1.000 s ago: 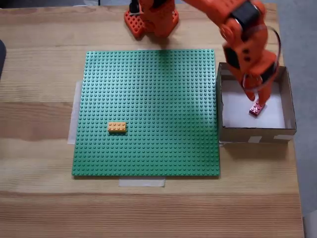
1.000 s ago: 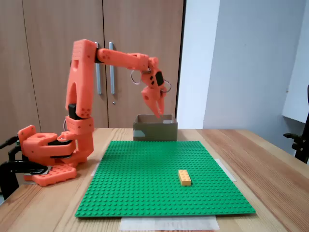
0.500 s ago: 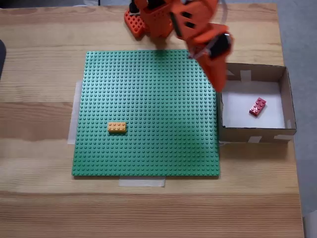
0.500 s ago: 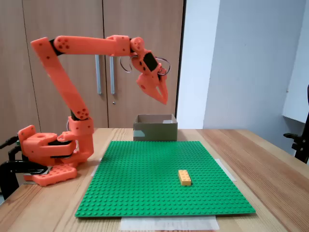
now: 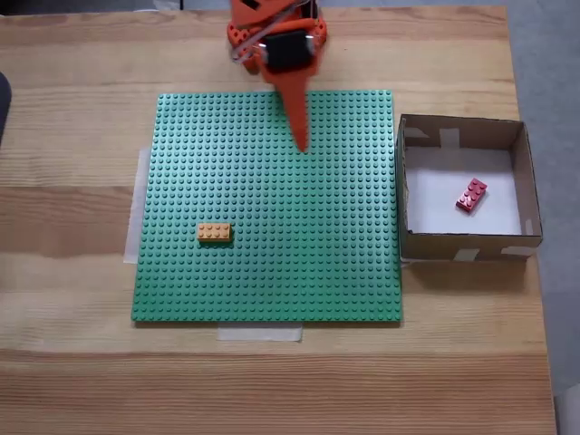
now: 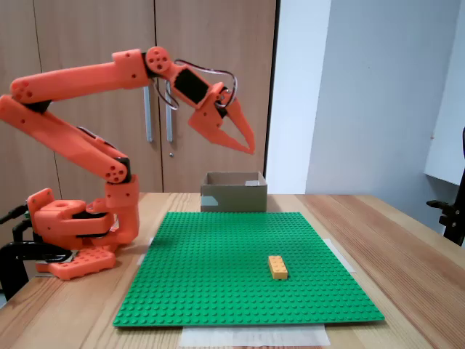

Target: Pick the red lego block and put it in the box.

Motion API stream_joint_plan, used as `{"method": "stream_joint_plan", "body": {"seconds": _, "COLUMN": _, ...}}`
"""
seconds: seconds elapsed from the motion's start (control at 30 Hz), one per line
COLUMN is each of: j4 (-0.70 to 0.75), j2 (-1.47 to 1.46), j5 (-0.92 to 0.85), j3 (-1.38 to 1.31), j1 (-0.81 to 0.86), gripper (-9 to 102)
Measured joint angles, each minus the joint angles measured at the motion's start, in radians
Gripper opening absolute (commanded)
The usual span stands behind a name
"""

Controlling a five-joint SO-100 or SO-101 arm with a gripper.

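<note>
Fixed views, top-down and side-on. We saw a pale wooden table [image 5: 72,362] carrying a green studded baseplate [image 5: 272,236], its edges fixed with strips of pale tape [image 5: 259,333]. Behind the table in the side-on view stood wooden cabinet doors [image 6: 94,43] and a white wall [image 6: 363,94].

The orange arm [image 6: 73,80] was folded back, and its gripper [image 6: 247,144] hung high in the air above the baseplate's far part, pointing down and forward. From the side its fingers [image 6: 234,120] appeared to be shut, meeting at the tips, with nothing between them; from above they overlapped, so we could not confirm this there.

The red lego block [image 5: 471,194] lay flat, studs up, on the white floor of the box [image 5: 464,246], well apart from the gripper and to its right in the top-down view. Its long axis ran diagonally, from lower left to upper right in that view. From the side the box wall [image 6: 232,198] hid it.

An orange brick [image 5: 214,233] sat on the baseplate, well apart from the gripper on the opposite side, long axis left to right.
</note>
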Motion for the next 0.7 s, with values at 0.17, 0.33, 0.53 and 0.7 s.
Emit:
{"method": "stream_joint_plan", "body": {"seconds": 0.17, "j4": -0.028, "j2": 0.149, "j5": -0.015, "j3": 0.17, "j1": 0.112, "gripper": -1}}
{"method": "stream_joint_plan", "body": {"seconds": 0.33, "j4": -0.046, "j2": 0.281, "j5": -0.032, "j3": 0.327, "j1": 0.189, "gripper": -1}}
{"method": "stream_joint_plan", "body": {"seconds": 0.53, "j4": -0.048, "j2": 0.474, "j5": -0.041, "j3": 0.509, "j1": 0.222, "gripper": -1}}
{"method": "stream_joint_plan", "body": {"seconds": 0.7, "j4": -0.044, "j2": 0.597, "j5": -0.029, "j3": 0.644, "j1": 0.229, "gripper": -1}}
